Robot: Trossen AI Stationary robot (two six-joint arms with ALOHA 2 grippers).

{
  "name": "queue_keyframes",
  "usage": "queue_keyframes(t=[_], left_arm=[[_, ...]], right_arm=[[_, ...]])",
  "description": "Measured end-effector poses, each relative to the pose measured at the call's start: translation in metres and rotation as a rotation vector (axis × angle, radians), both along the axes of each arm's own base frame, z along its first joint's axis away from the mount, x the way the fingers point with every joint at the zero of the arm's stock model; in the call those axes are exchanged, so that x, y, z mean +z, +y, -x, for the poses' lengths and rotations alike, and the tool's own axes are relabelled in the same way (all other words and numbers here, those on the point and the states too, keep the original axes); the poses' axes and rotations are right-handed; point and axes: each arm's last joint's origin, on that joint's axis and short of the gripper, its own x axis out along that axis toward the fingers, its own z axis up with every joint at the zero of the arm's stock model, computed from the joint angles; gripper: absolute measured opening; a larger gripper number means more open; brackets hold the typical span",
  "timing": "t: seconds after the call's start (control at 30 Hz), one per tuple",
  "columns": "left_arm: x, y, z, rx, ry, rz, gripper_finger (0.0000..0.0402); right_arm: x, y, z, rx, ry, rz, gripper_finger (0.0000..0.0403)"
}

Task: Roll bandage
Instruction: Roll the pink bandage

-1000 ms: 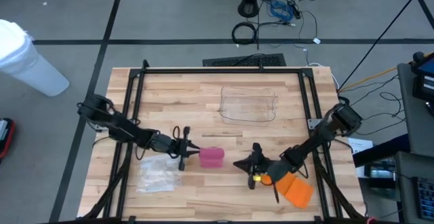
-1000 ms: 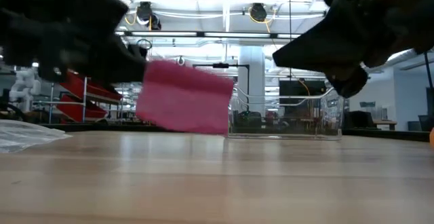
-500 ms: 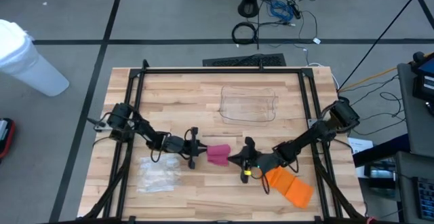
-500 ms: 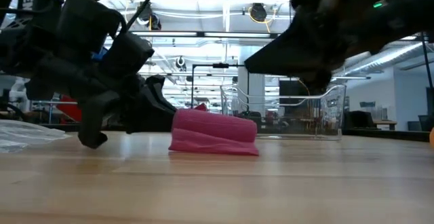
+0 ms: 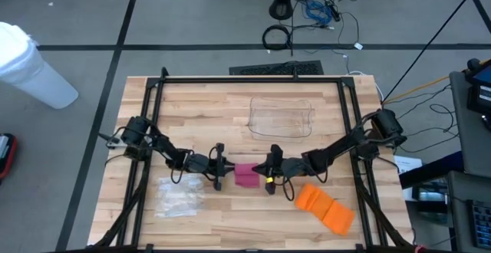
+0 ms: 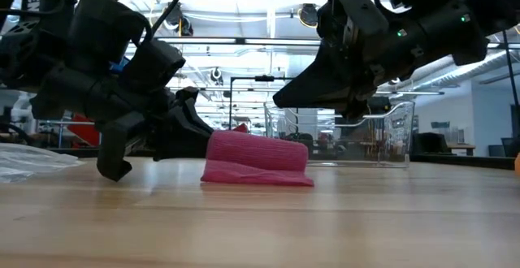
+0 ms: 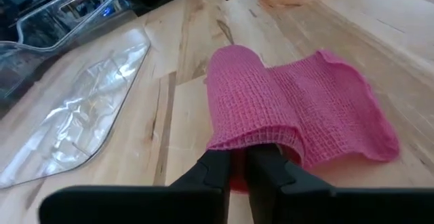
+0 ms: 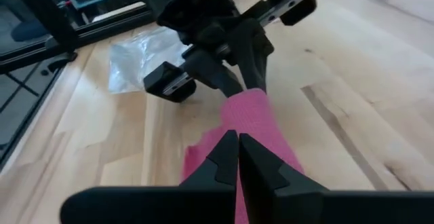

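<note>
Left gripper (image 5: 220, 170) clenched on pink bandage (image 5: 245, 175) edge, tabletop centre-front. Right gripper (image 5: 268, 170), clenched empty, moved in over opposite end. Bandage lowered to the table; partly rolled, a flap still loose.

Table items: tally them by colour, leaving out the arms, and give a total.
Pink: 1, the bandage
Orange: 1, the folded cloth
Clear: 2, the plastic container and the plastic bag
Total: 4
</note>
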Motion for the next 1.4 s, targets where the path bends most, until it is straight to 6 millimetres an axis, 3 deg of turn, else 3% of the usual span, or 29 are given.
queue_keyframes(t=[0.37, 0.6, 0.83, 1.07, 1.4], left_arm=[[-0.001, 0.002, 0.001, 0.082, 0.013, 0.051, 0.0134], [-0.002, 0.002, 0.002, 0.080, 0.033, 0.091, 0.0170], [-0.001, 0.002, 0.002, 0.134, 0.026, 0.048, 0.0176], [0.016, 0.001, 0.004, 0.126, 0.024, 0.045, 0.0176], [0.012, 0.013, 0.007, 0.168, 0.144, 0.064, 0.0176]], right_arm=[[-0.004, -0.005, 0.001, -0.014, 0.047, 0.019, 0.0000], [-0.008, -0.009, 0.002, -0.044, 0.089, 0.089, 0.0000], [-0.006, -0.008, 0.001, -0.036, 0.068, 0.136, 0.0000], [-0.005, -0.015, -0.001, -0.038, 0.067, 0.164, 0.0000], [-0.003, -0.019, -0.004, 0.035, 0.046, 0.123, 0.0000]])
